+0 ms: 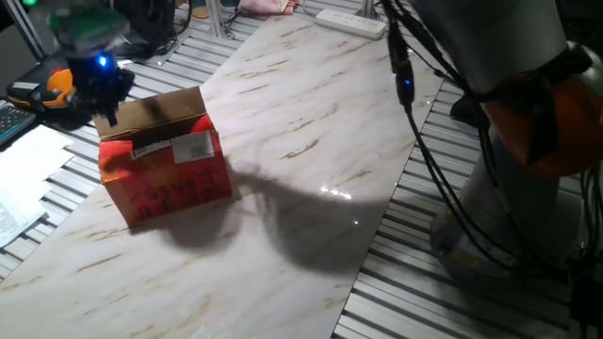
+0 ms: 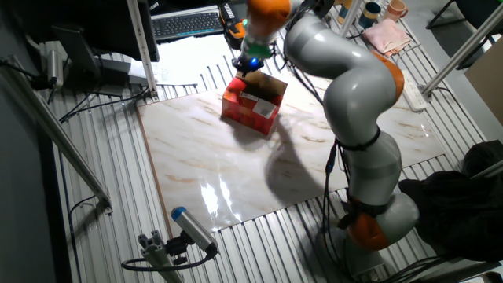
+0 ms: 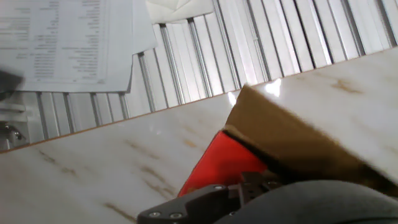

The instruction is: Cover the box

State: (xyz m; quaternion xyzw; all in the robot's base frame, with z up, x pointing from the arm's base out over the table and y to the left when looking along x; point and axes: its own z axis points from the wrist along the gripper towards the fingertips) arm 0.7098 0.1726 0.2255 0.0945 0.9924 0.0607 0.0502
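Note:
The box (image 1: 168, 169) is a small red carton at the left end of the marble table, with a white barcode label (image 1: 192, 147) near its top. A brown flap (image 1: 165, 108) stands raised along its far side. It also shows in the other fixed view (image 2: 253, 108). My gripper (image 1: 102, 94) hangs just off the box's far left corner, level with the raised flap, with a blue light above it. In the hand view the brown flap (image 3: 298, 140) and a red side (image 3: 221, 163) lie close ahead; a dark finger (image 3: 186, 210) shows at the bottom. The jaws are shut on nothing.
Printed papers (image 1: 28, 174) lie on the slatted frame left of the table, with an orange object (image 1: 58, 83) behind them. A white power strip (image 1: 350, 21) lies at the far end. A keyboard (image 2: 189, 23) sits beyond the box. The arm's cables (image 1: 424, 141) hang at right.

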